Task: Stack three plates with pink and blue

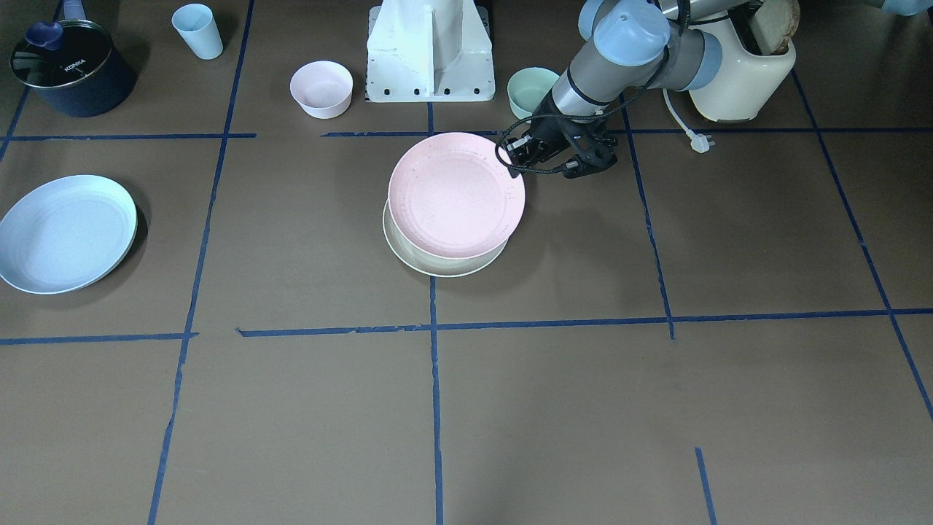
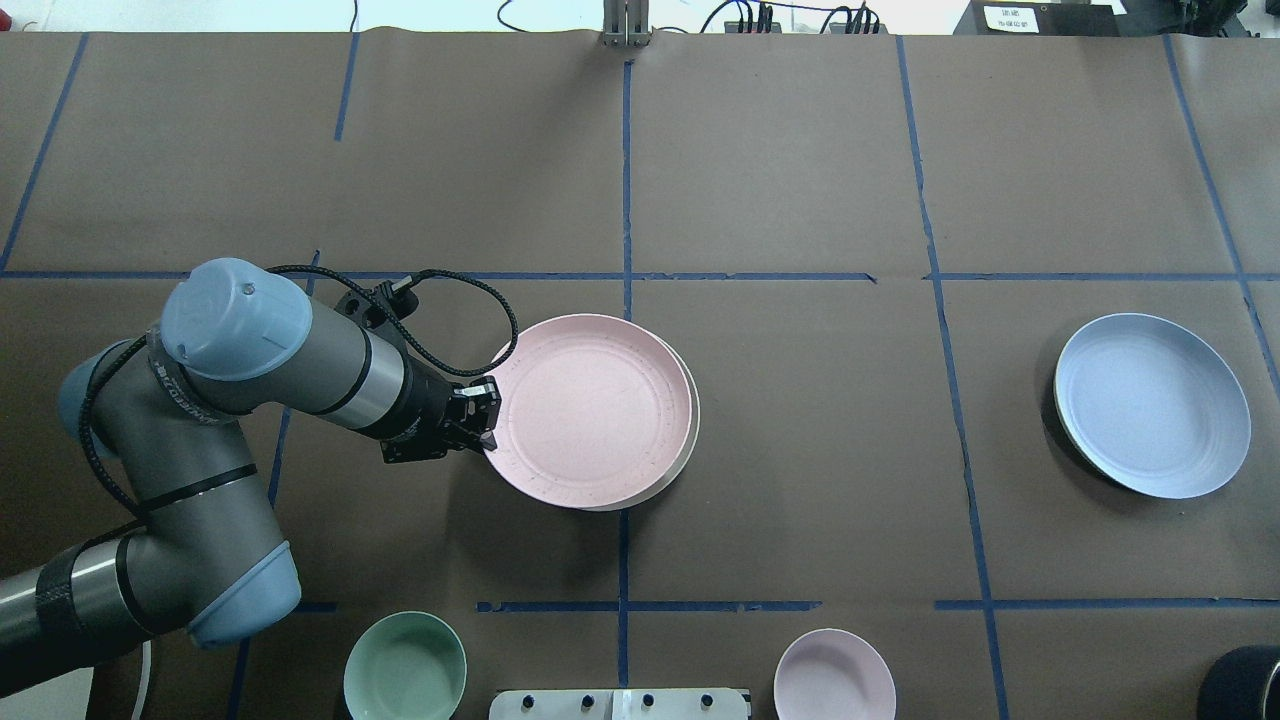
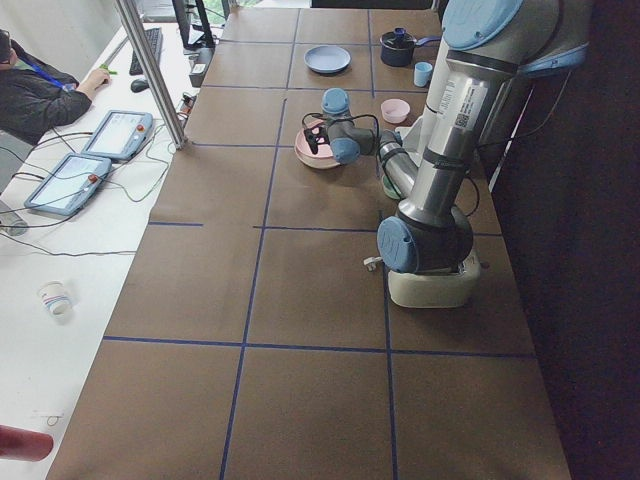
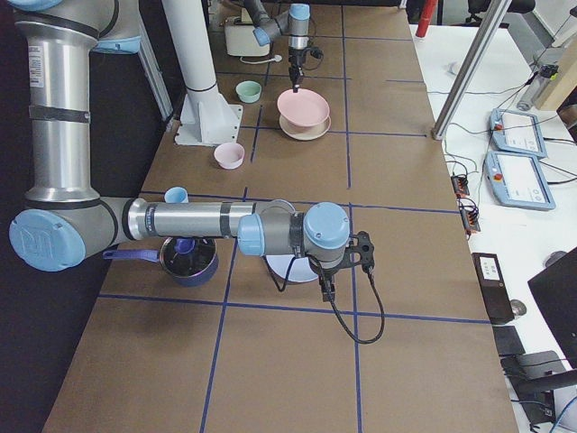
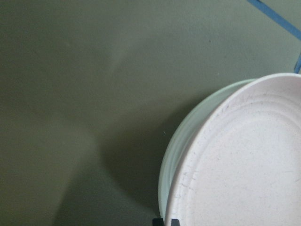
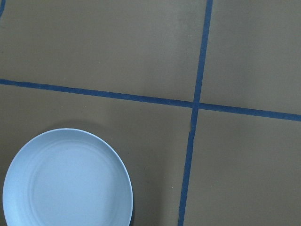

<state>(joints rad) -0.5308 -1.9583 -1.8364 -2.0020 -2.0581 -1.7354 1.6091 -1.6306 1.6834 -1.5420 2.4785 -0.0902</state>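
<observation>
The pale pink plate [image 1: 455,193] sits slightly offset and tilted on top of the cream-white plate [image 1: 437,266] at the table's middle. My left gripper [image 1: 519,162] is shut on the pink plate's rim on the robot's side; it also shows in the overhead view [image 2: 488,428]. The light blue plate [image 2: 1150,405] lies alone on the table to the robot's right, and fills the lower left of the right wrist view [image 6: 66,181]. My right gripper [image 4: 326,290] shows only in the exterior right view, hovering near the blue plate; I cannot tell whether it is open or shut.
A small pink bowl [image 1: 321,89] and a mint-green bowl [image 1: 531,89] stand either side of the robot's base [image 1: 430,51]. A light blue cup [image 1: 197,30] and a dark pot [image 1: 73,69] stand at the right-arm end. A cream toaster [image 1: 743,73] stands behind the left arm.
</observation>
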